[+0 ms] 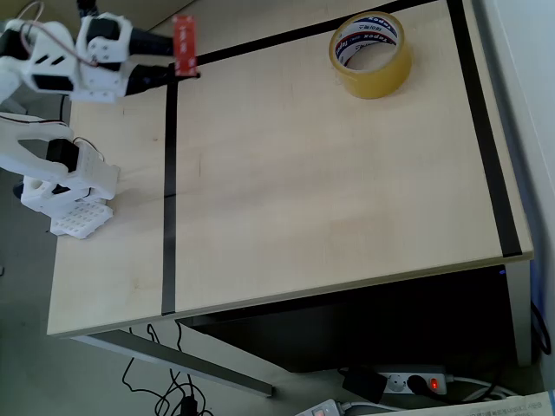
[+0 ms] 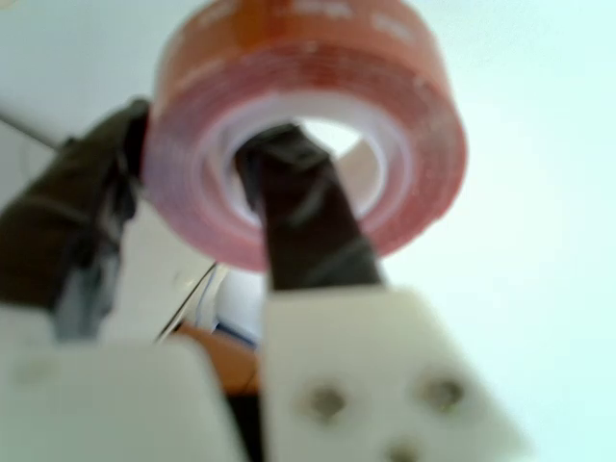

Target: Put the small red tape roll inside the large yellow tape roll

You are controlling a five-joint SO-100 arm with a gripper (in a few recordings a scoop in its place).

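White-cored small ring of glossy red tape (image 2: 308, 125) clamped in my black-fingered claw (image 1: 178, 65), one finger (image 2: 303, 221) through its hole; wide amber-yellow packing tape roll (image 1: 370, 54) flat on pale wooden table (image 1: 329, 199), well apart.

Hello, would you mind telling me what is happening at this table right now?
The white robot arm's gripper is holding the small red tape roll, a glossy translucent ring. In the wrist view one dark finger passes through the ring's hole and the other sits outside its wall. In the overhead view the roll hangs at the table's top-left, near a black tape line. The large yellow tape roll, a wide amber ring with a printed white core, lies flat near the top-right, apart from the gripper, with nothing inside it yet.
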